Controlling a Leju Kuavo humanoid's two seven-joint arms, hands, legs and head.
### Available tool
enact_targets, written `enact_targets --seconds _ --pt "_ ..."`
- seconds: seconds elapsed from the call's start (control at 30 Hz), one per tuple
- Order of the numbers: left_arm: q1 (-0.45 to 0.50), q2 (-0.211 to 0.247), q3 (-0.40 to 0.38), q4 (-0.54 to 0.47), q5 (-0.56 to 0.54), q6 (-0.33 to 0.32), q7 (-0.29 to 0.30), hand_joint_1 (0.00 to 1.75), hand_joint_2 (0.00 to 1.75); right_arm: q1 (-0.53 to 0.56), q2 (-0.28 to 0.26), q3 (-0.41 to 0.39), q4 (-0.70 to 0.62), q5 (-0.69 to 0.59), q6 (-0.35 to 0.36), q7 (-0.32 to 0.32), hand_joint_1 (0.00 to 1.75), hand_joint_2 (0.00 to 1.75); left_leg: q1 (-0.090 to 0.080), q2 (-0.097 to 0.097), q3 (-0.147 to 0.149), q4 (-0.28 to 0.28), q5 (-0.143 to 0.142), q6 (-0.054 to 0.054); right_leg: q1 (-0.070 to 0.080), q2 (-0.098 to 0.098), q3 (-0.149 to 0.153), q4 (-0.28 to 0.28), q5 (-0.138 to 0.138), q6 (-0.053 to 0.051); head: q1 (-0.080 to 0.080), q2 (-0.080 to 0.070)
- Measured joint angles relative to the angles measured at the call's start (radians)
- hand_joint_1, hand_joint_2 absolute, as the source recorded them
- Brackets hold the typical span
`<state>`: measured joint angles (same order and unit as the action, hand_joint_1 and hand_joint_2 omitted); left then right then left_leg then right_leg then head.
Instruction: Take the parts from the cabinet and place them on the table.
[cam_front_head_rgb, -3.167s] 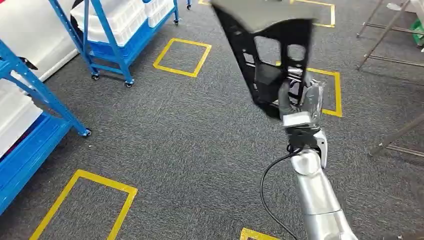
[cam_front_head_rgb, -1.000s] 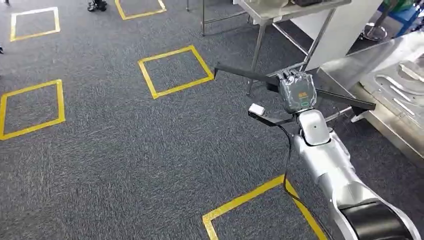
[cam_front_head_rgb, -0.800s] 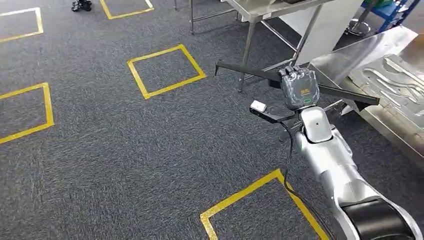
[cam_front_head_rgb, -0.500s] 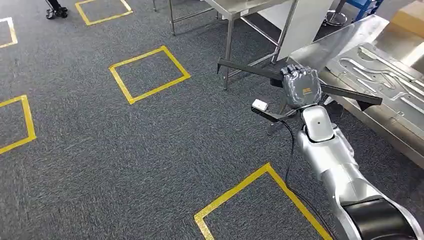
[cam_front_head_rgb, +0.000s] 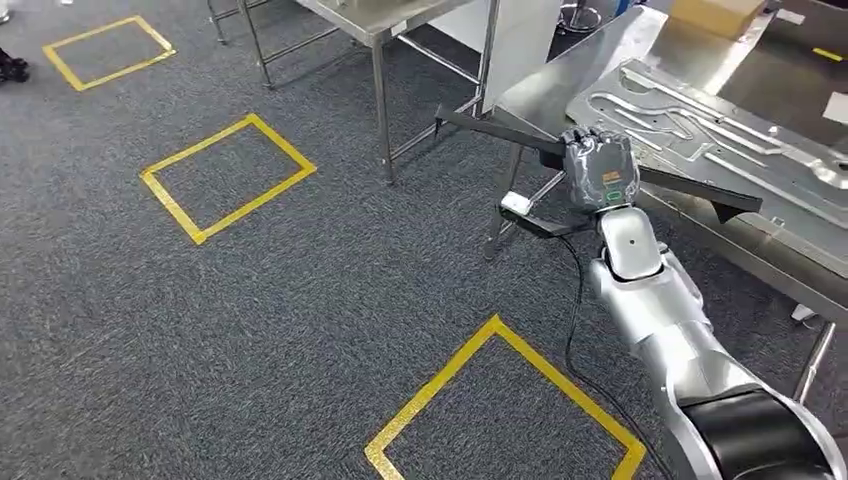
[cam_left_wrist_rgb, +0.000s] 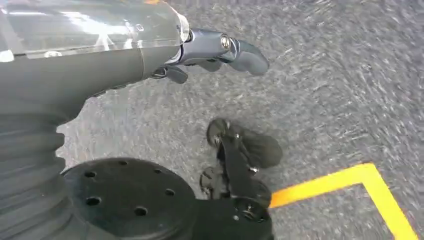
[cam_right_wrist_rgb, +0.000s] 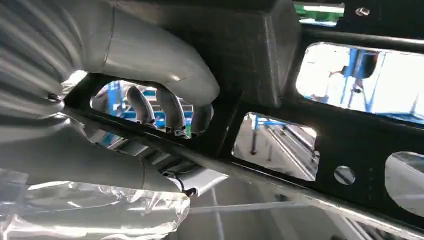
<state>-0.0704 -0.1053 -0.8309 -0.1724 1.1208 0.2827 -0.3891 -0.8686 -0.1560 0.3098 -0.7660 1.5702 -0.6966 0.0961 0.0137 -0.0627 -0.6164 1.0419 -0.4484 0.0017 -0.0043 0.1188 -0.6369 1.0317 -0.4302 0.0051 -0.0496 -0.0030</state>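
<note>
My right hand (cam_front_head_rgb: 599, 172) grips a flat black frame part (cam_front_head_rgb: 690, 187) with cut-out openings, held edge-on and level at the near corner of a steel table (cam_front_head_rgb: 560, 80). In the right wrist view the thumb (cam_right_wrist_rgb: 150, 55) and fingers (cam_right_wrist_rgb: 167, 110) wrap a bar of the black part (cam_right_wrist_rgb: 325, 150). A large grey metal panel lies on the table top. My left hand (cam_left_wrist_rgb: 215, 50) hangs over the carpet with its fingers loosely curled around nothing.
Grey carpet with yellow taped squares (cam_front_head_rgb: 228, 175) lies ahead. A second steel table (cam_front_head_rgb: 375, 20) stands beyond, with a white panel (cam_front_head_rgb: 520, 40) between the two. A cardboard box (cam_front_head_rgb: 710, 12) sits at the far end. A black cable (cam_front_head_rgb: 572, 290) runs along my right arm.
The camera has turned: blue racks have left the view and the steel tables have come nearer. The black part went from upright to level in my right hand.
</note>
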Motion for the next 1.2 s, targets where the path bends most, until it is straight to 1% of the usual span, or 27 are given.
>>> enact_targets --seconds 0.07,0.1,0.13,0.17,0.23,0.27,0.3,0.33,0.4,0.43,0.47,0.5,0.6,0.63,0.67,0.73,0.77,0.8,0.83,0.9,0.93,0.97,1.03,1.1,1.13,1.17,1.2 --pt "-0.001 0.000 0.000 0.000 0.000 0.002 0.000 0.00 1.75 0.000 -0.007 0.002 0.005 0.000 0.000 0.010 1.75 1.75 -0.006 0.018 0.002 -0.002 -0.001 0.010 -0.007 0.021 -0.001 -0.005 0.004 0.013 0.000 0.000" --pt "-0.001 0.000 0.000 0.000 0.001 0.002 0.000 0.00 1.75 0.000 -0.007 0.004 0.006 0.000 0.000 0.012 1.75 1.75 0.002 0.032 0.007 -0.014 0.005 0.018 -0.006 0.023 -0.003 -0.003 0.001 0.018 0.000 0.000" --pt "-0.003 0.000 0.000 0.000 0.001 0.004 0.000 0.00 1.75 -0.002 -0.008 0.006 0.007 0.000 0.000 0.013 1.75 1.75 0.001 0.044 0.011 -0.020 0.008 0.023 -0.001 -0.042 -0.010 0.017 -0.015 0.022 0.000 0.000" --pt "-0.003 -0.001 0.000 0.000 0.001 0.006 -0.001 0.00 1.75 -0.005 -0.010 0.008 0.008 0.000 0.000 0.014 1.75 1.75 -0.001 0.052 0.012 -0.021 0.008 0.029 0.000 -0.086 -0.037 0.070 -0.048 0.027 0.000 0.000" --pt "0.000 -0.001 0.000 0.000 0.001 0.008 0.000 0.00 1.75 -0.007 -0.010 0.011 0.011 0.000 0.000 0.016 1.75 1.75 -0.001 0.073 0.012 -0.021 0.005 0.032 -0.006 -0.109 -0.115 0.227 -0.117 0.036 0.000 0.000" --pt "0.001 -0.001 0.000 0.000 0.001 0.009 0.000 0.00 1.75 -0.006 -0.010 0.013 0.014 0.000 0.000 0.016 1.75 1.75 -0.001 0.084 0.012 -0.021 0.003 0.032 -0.010 -0.111 -0.148 0.290 -0.134 0.040 0.000 0.000" --pt "0.001 -0.002 0.000 0.000 0.002 0.009 0.000 0.00 1.75 -0.006 -0.010 0.013 0.018 0.000 0.000 0.017 1.75 1.75 -0.001 0.096 0.013 -0.021 0.002 0.032 -0.013 -0.113 -0.159 0.305 -0.125 0.043 0.000 0.000" --pt "0.001 -0.003 0.000 0.000 0.002 0.010 0.001 0.00 1.75 -0.006 -0.010 0.014 0.020 0.000 0.000 0.016 1.75 1.75 -0.001 0.107 0.015 -0.021 -0.001 0.030 -0.015 -0.116 -0.145 0.271 -0.096 0.045 0.000 0.000" --pt "0.001 -0.004 0.000 0.000 0.004 0.013 0.002 0.00 1.75 -0.009 -0.010 0.014 0.022 0.000 0.000 0.016 1.75 1.75 -0.001 0.129 0.024 -0.021 -0.007 0.024 -0.017 -0.142 -0.055 0.099 -0.008 0.044 0.000 0.000" --pt "0.001 -0.005 0.000 0.000 0.005 0.013 0.002 0.00 1.75 -0.012 -0.010 0.014 0.022 0.000 0.000 0.015 1.75 1.75 -0.003 0.139 0.030 -0.021 -0.012 0.019 -0.013 -0.193 -0.007 0.010 0.023 0.040 0.000 0.000" --pt "0.001 -0.005 0.000 0.000 0.009 0.016 0.002 0.00 1.75 -0.018 -0.009 0.014 0.022 0.000 0.000 0.011 1.75 1.75 -0.012 0.148 0.031 -0.018 -0.017 0.012 0.006 -0.213 -0.001 -0.010 0.010 0.033 0.000 0.000" --pt "0.001 -0.006 0.000 0.000 0.011 0.019 0.002 0.00 1.75 -0.020 -0.009 0.013 0.022 0.000 0.000 0.008 1.75 1.75 -0.012 0.159 0.033 -0.020 -0.019 0.008 0.004 -0.192 -0.004 -0.010 0.013 0.024 0.000 0.000" --pt "0.000 -0.007 0.000 0.000 0.017 0.026 0.002 0.00 1.75 -0.021 -0.011 0.007 0.021 0.000 0.000 0.005 1.75 1.75 -0.012 0.195 0.047 -0.023 -0.030 -0.010 0.005 -0.155 -0.003 -0.014 0.013 0.007 0.000 0.000" --pt "-0.002 -0.007 0.001 0.000 0.018 0.028 0.002 0.00 1.75 -0.022 -0.011 0.007 0.021 0.000 0.000 0.005 1.75 1.75 -0.004 0.150 0.041 -0.006 -0.042 -0.017 -0.003 -0.144 0.004 -0.019 0.016 0.001 0.000 0.000" --pt "-0.001 -0.007 0.001 0.000 0.018 0.029 0.000 0.00 1.75 -0.028 -0.011 0.007 0.022 0.000 0.000 0.005 1.75 1.75 -0.002 0.100 0.019 0.044 -0.073 -0.018 -0.005 -0.134 0.005 -0.020 0.014 -0.008 0.000 0.000" --pt "0.003 -0.007 0.002 0.000 0.018 0.029 0.000 0.00 1.75 -0.032 -0.010 0.007 0.022 0.000 0.000 0.003 1.75 1.75 -0.001 0.071 -0.058 0.202 -0.146 -0.021 -0.004 -0.112 0.007 -0.019 0.013 -0.015 0.000 0.000" --pt "0.005 -0.007 0.002 0.000 0.018 0.029 0.000 0.00 1.75 -0.032 -0.009 0.007 0.022 0.000 0.000 0.002 1.75 1.75 -0.002 0.069 -0.097 0.275 -0.168 -0.023 -0.002 -0.097 0.007 -0.018 0.012 -0.017 0.000 0.000" --pt "0.007 -0.007 0.002 0.000 0.018 0.029 0.000 0.00 1.75 -0.030 -0.008 0.007 0.024 0.000 0.000 0.000 1.75 1.75 -0.002 0.069 -0.122 0.314 -0.166 -0.023 -0.001 -0.081 0.008 -0.016 0.011 -0.018 0.000 0.000" --pt "0.007 -0.007 0.002 0.000 0.018 0.030 0.000 0.00 1.75 -0.029 -0.008 0.007 0.024 0.000 0.000 0.000 1.75 1.75 -0.002 0.068 -0.121 0.291 -0.134 -0.021 0.000 -0.063 0.009 -0.014 0.010 -0.018 0.000 0.000" --pt "0.007 -0.007 0.002 0.000 0.018 0.031 0.002 0.00 1.75 -0.029 -0.008 0.007 0.024 0.000 0.000 0.001 1.75 1.75 -0.002 0.057 -0.059 0.134 -0.034 -0.012 -0.001 -0.030 0.010 -0.007 0.005 -0.013 0.000 0.000" --pt "0.007 -0.007 0.002 0.000 0.018 0.031 0.001 0.00 1.75 -0.029 -0.008 0.007 0.024 0.000 0.000 0.003 1.75 1.75 -0.001 0.029 -0.024 0.046 0.010 -0.007 -0.001 -0.018 0.009 -0.004 0.003 -0.010 0.000 0.000" --pt "0.008 -0.006 0.003 0.002 0.018 0.032 0.001 0.00 1.75 -0.028 -0.008 0.007 0.024 0.000 0.000 0.003 1.75 1.75 0.002 -0.017 -0.008 0.015 -0.001 0.000 0.001 -0.009 0.005 0.000 0.000 -0.006 0.000 0.000" --pt "0.008 -0.006 0.003 0.002 0.018 0.032 -0.001 0.00 1.75 -0.024 -0.011 0.005 0.024 0.000 0.000 0.005 1.75 1.75 -0.001 0.001 -0.003 0.000 0.002 0.002 -0.007 0.013 -0.002 -0.001 0.005 0.008 0.000 0.000" --pt "0.006 -0.006 0.003 0.002 0.018 0.031 -0.001 0.00 1.75 -0.019 -0.019 0.000 0.024 0.000 0.000 0.005 1.75 1.75 -0.003 0.023 0.004 -0.008 0.004 0.014 -0.009 0.038 -0.003 -0.007 0.008 0.023 0.000 0.000" --pt "0.005 -0.011 0.003 0.003 0.018 0.030 -0.001 0.00 1.75 -0.016 -0.022 -0.002 0.021 0.000 0.000 0.003 1.75 1.75 0.004 0.041 0.011 -0.020 0.010 0.023 -0.012 0.019 -0.004 -0.001 0.001 0.025 0.000 0.000" --pt "0.004 -0.009 0.003 0.003 0.018 0.030 -0.002 0.00 1.75 -0.019 -0.027 -0.003 0.021 0.000 -0.001 0.001 1.75 1.75 0.004 0.048 0.015 -0.027 0.011 0.030 -0.002 -0.042 -0.016 0.028 -0.020 0.029 0.000 0.000" --pt "0.005 -0.010 0.003 0.003 0.018 0.030 -0.002 0.00 1.75 -0.020 -0.027 -0.005 0.019 0.000 -0.001 0.000 1.75 1.75 0.003 0.057 0.017 -0.028 0.012 0.032 -0.003 -0.081 -0.048 0.093 -0.055 0.034 0.000 0.000"
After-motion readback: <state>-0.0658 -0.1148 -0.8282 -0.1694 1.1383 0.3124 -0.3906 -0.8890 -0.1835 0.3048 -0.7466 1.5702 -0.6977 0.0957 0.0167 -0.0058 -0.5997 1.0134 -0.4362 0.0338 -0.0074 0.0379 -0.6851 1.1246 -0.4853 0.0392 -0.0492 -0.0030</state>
